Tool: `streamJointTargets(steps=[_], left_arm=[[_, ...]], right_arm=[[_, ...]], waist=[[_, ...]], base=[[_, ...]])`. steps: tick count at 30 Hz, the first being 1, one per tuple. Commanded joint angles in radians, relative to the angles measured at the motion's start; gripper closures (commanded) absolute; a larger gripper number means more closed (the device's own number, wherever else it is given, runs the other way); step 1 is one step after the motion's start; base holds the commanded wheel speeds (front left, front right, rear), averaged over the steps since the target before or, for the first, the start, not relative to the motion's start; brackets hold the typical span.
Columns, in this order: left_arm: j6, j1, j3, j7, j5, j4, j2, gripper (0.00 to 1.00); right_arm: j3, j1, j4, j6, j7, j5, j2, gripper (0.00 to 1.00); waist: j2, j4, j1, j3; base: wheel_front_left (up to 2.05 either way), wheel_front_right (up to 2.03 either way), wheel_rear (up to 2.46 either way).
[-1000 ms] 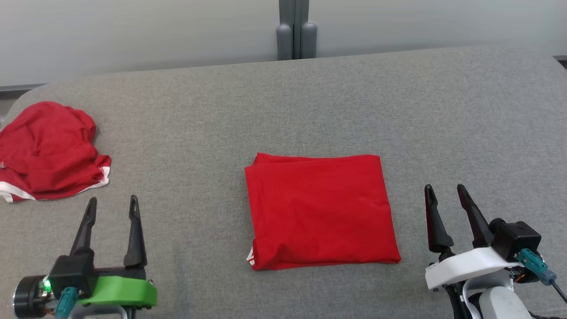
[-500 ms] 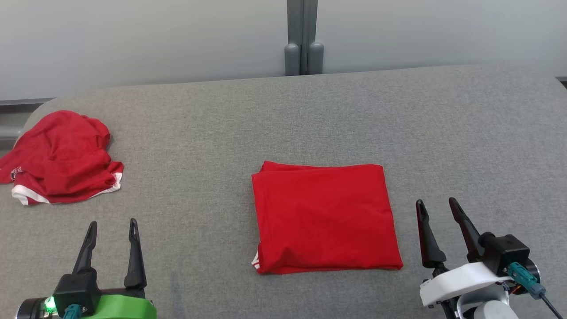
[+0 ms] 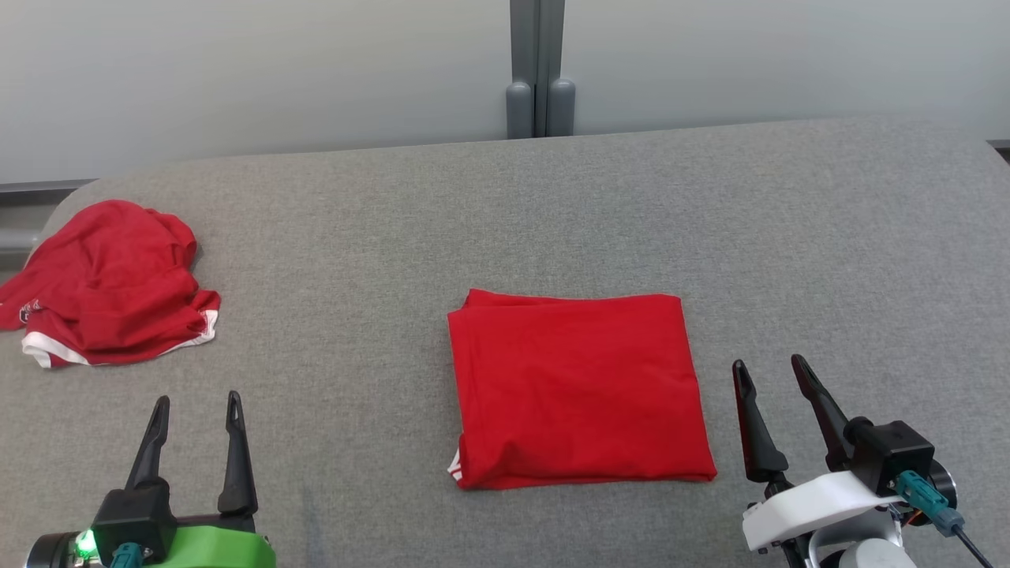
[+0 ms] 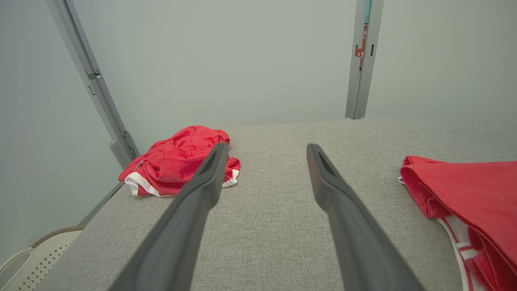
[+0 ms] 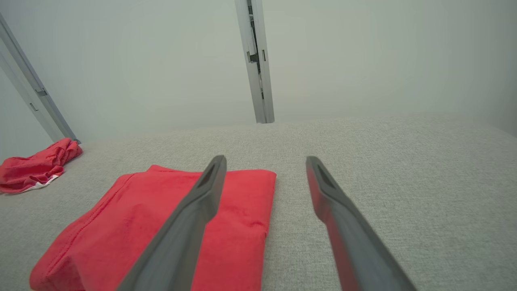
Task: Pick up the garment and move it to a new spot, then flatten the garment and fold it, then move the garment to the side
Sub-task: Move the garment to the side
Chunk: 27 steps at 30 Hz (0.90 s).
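A red garment [image 3: 580,386] lies folded into a neat rectangle at the middle of the grey table, with a bit of white trim at its near left corner. It also appears in the left wrist view [image 4: 468,190] and the right wrist view [image 5: 161,226]. A second red garment [image 3: 110,284] with white trim lies crumpled at the far left [image 4: 177,159] [image 5: 34,165]. My left gripper [image 3: 197,398] [image 4: 267,146] stands open and empty, left of the folded piece. My right gripper [image 3: 767,363] [image 5: 265,159] is open and empty just right of its right edge, not touching it.
The grey fabric table [image 3: 505,221] runs back to a pale wall with a grey post [image 3: 539,79] at its middle. A white perforated basket [image 4: 24,262] sits below the table's left edge.
The head camera has shifted, so the whole picture sits lower and a little to the right. Both grippers have drawn back toward the near edge, still open. Neither garment has moved on the table.
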Motion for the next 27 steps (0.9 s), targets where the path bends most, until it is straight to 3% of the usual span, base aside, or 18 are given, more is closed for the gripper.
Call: streamJointTargets(steps=[1,12,21,27], left_arm=[[-0.003,0.001,0.004,-0.003,0.006,0.001,-0.003,0.0],[-0.013,-0.013,0.018,-0.003,0.013,-0.005,-0.005,0.0],[-0.018,-0.05,0.001,-0.003,0.017,-0.008,-0.008,0.0],[-0.021,-0.074,-0.003,-0.003,0.008,-0.008,-0.011,0.0]], right_arm=[[-0.001,0.01,-0.001,-0.001,-0.002,-0.005,-0.001,0.0],[0.04,-0.105,0.033,-0.001,-0.002,-0.04,-0.018,0.0],[0.12,-0.343,0.304,-0.001,0.141,-0.013,-0.046,0.0],[0.143,-0.413,0.454,-0.001,0.189,0.016,-0.044,0.0]], waist=[[0.0,0.001,0.0,-0.001],[0.0,-0.006,0.0,0.007],[0.0,0.011,0.0,0.05],[0.0,0.027,0.0,0.093]], base=[[0.0,0.0,0.0],[0.0,0.0,0.0],[0.0,0.0,0.0],[0.0,0.0,0.0]])
